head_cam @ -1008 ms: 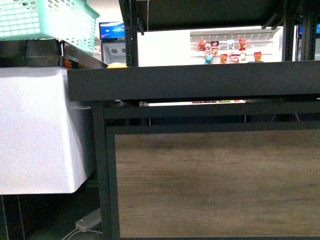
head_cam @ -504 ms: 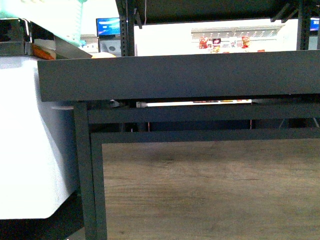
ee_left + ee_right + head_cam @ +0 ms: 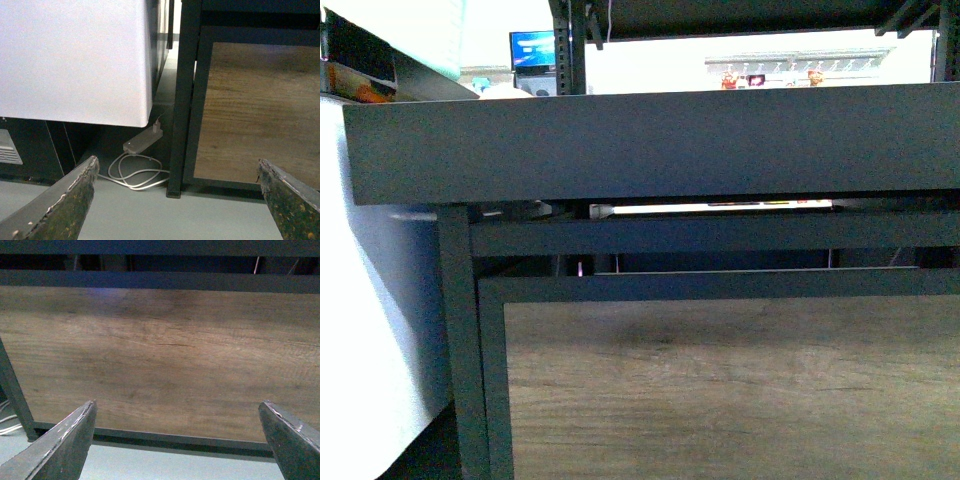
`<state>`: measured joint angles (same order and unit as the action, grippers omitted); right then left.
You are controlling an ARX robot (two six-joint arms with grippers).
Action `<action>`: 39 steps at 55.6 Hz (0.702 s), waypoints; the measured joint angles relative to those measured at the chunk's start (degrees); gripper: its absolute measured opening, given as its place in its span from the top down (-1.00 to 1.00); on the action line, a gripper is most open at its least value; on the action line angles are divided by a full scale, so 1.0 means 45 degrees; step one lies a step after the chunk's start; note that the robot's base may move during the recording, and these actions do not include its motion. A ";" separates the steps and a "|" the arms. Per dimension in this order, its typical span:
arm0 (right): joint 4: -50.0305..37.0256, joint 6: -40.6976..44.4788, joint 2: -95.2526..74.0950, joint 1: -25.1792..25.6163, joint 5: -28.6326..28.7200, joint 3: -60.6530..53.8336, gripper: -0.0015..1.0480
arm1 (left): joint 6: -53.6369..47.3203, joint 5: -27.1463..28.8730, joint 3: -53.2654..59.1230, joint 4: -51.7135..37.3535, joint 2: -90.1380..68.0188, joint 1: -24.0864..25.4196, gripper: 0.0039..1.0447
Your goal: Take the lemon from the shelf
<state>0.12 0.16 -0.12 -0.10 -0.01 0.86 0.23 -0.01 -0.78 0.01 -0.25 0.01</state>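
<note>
on the shelf's wide tray, lemon hidden behind the front lip

behind the tall black front lip of the tray, the lemon cannot be made out. the front view looks from below the lip, so the tray's surface is out of sight. only a pale sliver shows just above the lip near its left end, too little to say what it is.

the shelf fills most of the front view. the tray spans the full width, black crossbars run under it, and a wood-grain panel sits in a black frame below. a perforated black upright rises behind the tray's left part. just beside the shelf's left post stands a white cabinet. far behind, above the tray's back edge, a blue screen glows, and small packets hang on a bright wall.

the left fingers stand wide apart with nothing between them, low by the shelf's left post. beyond them the white cabinet's bottom corner overhangs a power strip and a looped white cable on the grey floor.

the right fingers are also spread wide and hold nothing. they face the wood-grain panel close up, near its lower frame edge.
</note>
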 joint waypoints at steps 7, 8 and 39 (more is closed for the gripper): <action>-0.0005 -0.0005 0.0005 0.0000 0.0000 0.0000 -0.86 | 0.0000 -0.0005 0.0000 0.0000 0.0000 0.0000 -0.85; -0.0005 -0.0005 0.0000 0.0000 0.0000 0.0000 -0.86 | 0.0000 0.0000 0.0000 0.0000 0.0000 0.0000 -0.85; -0.0005 -0.0005 0.0000 0.0000 -0.0005 0.0000 -0.86 | 0.0000 0.0005 0.0000 0.0000 0.0000 0.0000 -0.85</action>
<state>0.10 0.14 -0.12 -0.10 -0.03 0.86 0.23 0.01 -0.78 0.01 -0.25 0.01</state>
